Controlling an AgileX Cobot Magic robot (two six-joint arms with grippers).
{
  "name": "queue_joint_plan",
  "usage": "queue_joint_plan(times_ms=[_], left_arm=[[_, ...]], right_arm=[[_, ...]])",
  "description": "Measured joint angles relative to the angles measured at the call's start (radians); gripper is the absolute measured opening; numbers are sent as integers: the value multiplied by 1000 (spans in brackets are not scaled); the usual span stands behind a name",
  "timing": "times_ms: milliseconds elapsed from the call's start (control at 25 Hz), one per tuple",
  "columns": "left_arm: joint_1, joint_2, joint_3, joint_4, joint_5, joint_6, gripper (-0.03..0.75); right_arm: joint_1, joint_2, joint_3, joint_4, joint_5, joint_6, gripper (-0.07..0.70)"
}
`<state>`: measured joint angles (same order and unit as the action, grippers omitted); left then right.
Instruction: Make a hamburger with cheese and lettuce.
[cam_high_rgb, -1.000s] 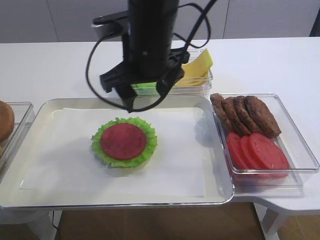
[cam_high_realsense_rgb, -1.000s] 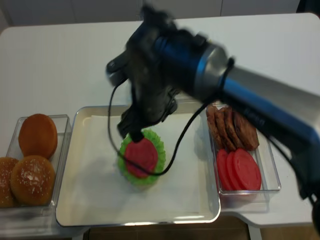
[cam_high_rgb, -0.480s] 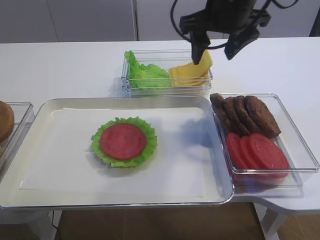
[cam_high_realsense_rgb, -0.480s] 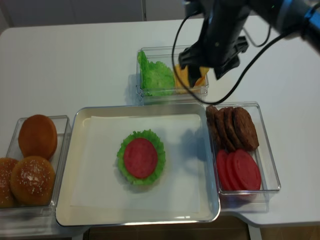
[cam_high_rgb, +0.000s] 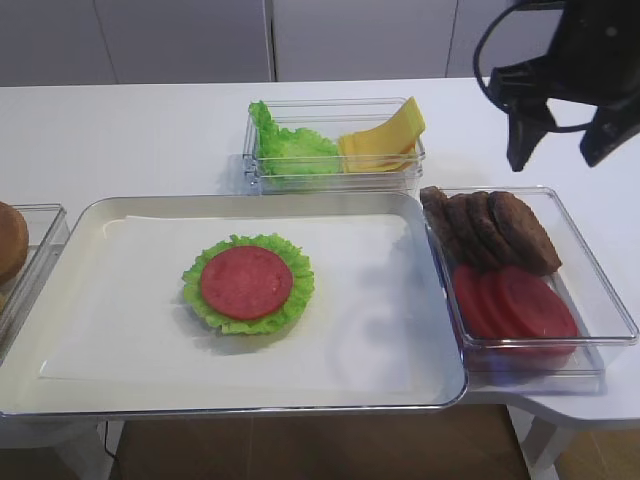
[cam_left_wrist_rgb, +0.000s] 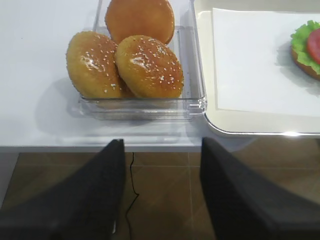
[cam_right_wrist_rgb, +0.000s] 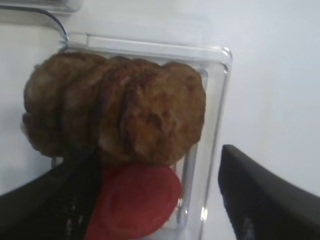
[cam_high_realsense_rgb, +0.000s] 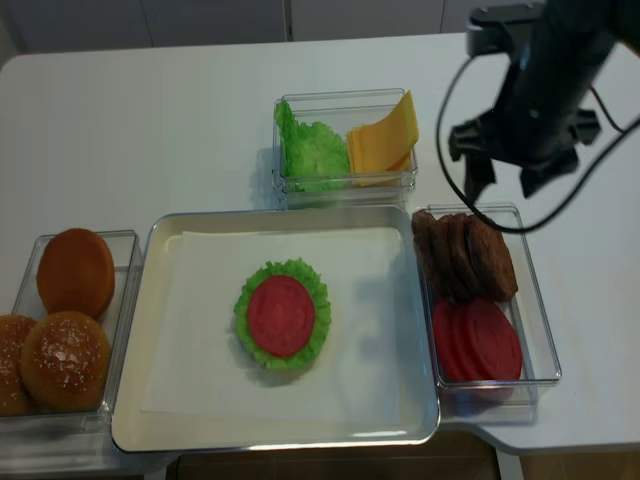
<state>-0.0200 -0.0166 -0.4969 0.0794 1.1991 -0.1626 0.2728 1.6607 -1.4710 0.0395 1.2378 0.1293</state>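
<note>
Hamburger, lettuce plus tomato, mid tray; cheese far bin, thin, bendy, slick, likely best pinched by its raised edge; right fingers spread, empty, above patties; left spread, idle.

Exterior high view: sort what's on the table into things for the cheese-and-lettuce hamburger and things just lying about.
For the job:
- hamburger on the tray
- cheese
- lettuce
- right gripper, open

Lying about:
- patties
- tomato slices
- buns
</note>
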Motion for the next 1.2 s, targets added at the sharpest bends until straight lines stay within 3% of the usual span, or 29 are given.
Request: queue_joint_plan(times_ms=[400,840,1200], left_arm=[[0,0,0,0,0,0,362],[-2,0,0,0,0,0,362],[-16,0,0,0,0,0,362]], right_arm=[[-88,-300,233,-24,0,-12,543],[-90,-712,522,-14,4,10,541],[-90,-1088,689,15,22,17,541]])
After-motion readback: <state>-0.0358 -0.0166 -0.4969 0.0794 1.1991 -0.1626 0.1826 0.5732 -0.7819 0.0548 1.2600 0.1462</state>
